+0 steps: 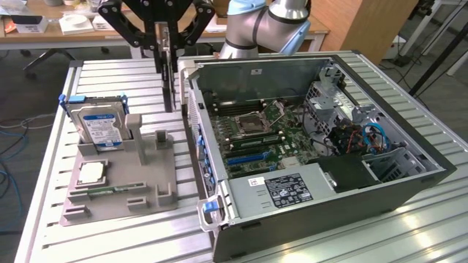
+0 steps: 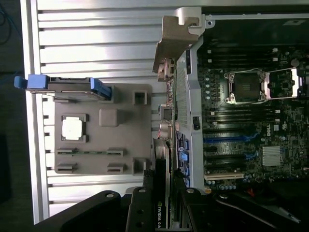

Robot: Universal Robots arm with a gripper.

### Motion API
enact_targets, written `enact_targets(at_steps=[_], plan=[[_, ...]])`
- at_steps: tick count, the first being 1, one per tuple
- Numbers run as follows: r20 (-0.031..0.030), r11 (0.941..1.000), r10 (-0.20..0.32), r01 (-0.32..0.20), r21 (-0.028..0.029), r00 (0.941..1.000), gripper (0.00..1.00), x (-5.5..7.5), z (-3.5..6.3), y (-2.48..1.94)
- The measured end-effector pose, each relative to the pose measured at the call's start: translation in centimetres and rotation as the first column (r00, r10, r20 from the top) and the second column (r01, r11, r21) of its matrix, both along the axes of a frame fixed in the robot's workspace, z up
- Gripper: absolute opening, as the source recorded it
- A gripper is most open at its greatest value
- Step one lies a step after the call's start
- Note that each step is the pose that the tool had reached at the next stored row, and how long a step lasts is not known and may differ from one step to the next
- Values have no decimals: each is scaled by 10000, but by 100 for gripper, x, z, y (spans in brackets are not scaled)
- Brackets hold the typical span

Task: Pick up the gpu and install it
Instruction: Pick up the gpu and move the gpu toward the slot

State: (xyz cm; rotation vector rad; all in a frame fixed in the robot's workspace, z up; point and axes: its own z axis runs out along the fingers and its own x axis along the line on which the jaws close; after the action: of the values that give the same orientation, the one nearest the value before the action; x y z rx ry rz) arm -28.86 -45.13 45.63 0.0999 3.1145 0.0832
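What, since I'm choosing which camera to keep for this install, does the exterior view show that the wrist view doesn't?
Exterior view adds: the arm in silver and blue, a cluttered desk behind, the labelled power supply, and the gpu hanging upright, edge-on, from the gripper beside the open case.
Wrist view adds: a look straight down the card to its silvery bracket end, and the lettering by the grip.
Shared: the grey holder with hard drive and processor chip, plus the motherboard.
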Motion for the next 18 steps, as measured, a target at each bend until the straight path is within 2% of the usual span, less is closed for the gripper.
enact_targets(at_steps=[11,18], plan=[[0,10000,0,0,1,10000,27,73,0,0],[1,10000,0,0,1,10000,27,221,-1,0]])
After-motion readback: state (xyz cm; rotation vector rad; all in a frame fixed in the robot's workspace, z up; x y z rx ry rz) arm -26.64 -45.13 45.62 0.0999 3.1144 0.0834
